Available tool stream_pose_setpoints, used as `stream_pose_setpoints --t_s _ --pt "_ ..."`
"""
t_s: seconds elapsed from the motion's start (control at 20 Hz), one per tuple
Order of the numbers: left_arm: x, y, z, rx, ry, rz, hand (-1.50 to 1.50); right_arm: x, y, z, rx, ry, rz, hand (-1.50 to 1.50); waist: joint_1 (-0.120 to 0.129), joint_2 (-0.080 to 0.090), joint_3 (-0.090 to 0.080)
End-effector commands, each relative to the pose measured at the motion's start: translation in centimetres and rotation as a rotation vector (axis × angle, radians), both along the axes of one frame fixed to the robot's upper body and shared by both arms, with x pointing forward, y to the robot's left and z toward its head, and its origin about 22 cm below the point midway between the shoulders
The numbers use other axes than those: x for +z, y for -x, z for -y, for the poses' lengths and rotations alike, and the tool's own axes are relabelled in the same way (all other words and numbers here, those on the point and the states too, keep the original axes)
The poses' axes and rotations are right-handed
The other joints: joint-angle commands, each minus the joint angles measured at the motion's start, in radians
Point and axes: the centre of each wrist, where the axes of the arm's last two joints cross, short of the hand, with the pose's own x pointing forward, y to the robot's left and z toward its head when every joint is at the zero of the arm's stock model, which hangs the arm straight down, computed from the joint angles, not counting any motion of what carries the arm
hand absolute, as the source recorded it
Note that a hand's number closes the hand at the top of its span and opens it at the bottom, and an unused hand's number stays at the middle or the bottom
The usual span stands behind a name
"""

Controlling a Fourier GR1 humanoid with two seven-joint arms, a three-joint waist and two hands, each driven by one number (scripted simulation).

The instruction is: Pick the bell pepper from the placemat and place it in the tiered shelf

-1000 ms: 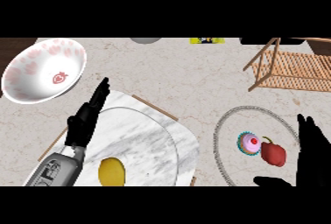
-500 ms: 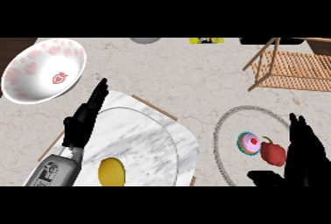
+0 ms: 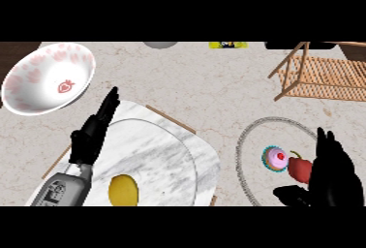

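Head view, steeply down onto the marble-patterned table (image 3: 214, 92): a red bell pepper (image 3: 298, 167) is seen lying on a round grey placemat (image 3: 247, 145) at the lower right, with a small pink cupcake in a teal wrapper (image 3: 276, 158) just beside it on its left. The right hand (image 3: 330, 177) is shown at the lower right edge, just to the right of the pepper; its fingers are extended upward past the pepper and its thumb is stretched out to the left below it, so the hand is released and nothing is grasped. Whether the pepper is touched by it cannot be told.

A wooden tiered shelf (image 3: 325, 75) is placed at the upper right, well apart from the placemat.

The left hand (image 3: 93, 138) is seen at the left, fingers straight and pointing up, resting released over a white marble plate (image 3: 160, 160) that lies on a marble cutting board (image 3: 204, 150). A yellow fruit (image 3: 123, 190) lies on the plate near the lower edge. A white bowl with pink markings (image 3: 46, 77) stands at the upper left.
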Motion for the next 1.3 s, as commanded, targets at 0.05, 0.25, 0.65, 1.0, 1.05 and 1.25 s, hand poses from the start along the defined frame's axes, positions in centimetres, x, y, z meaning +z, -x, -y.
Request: stream_pose_setpoints --t_s 0.05,0.25,0.65,1.0,1.05,1.25 --pt "1.2 -0.9 -1.4 0.007 -0.004 0.01 0.0 -1.3 0.1 0.5 -0.066 -0.004 -0.077 -1.5 -0.002 0.0 0.0" --pt "1.1 -1.9 1.1 0.008 -0.001 -0.006 0.0 -2.2 -0.8 0.3 -0.071 0.032 -0.062 -1.5 -0.003 0.0 0.0" --pt "0.7 -0.6 -1.0 -0.001 0.01 0.009 0.0 -3.3 -1.7 0.4 -0.084 0.023 -0.078 -1.5 0.001 0.0 0.0" --pt "-0.2 0.8 -0.8 -0.005 0.007 0.006 0.0 -5.3 -1.5 3.9 -0.068 -0.002 -0.094 -1.5 0.0 0.0 0.0" --pt "0.1 -0.1 -0.2 0.011 0.003 -0.01 0.0 -4.7 -1.5 4.1 -0.073 -0.009 -0.098 -1.5 -0.001 0.0 0.0" --pt "-0.2 0.3 -0.9 0.002 0.004 0.009 0.0 -6.1 -0.4 4.2 -0.068 -0.014 -0.104 -1.5 -0.002 0.0 0.0"
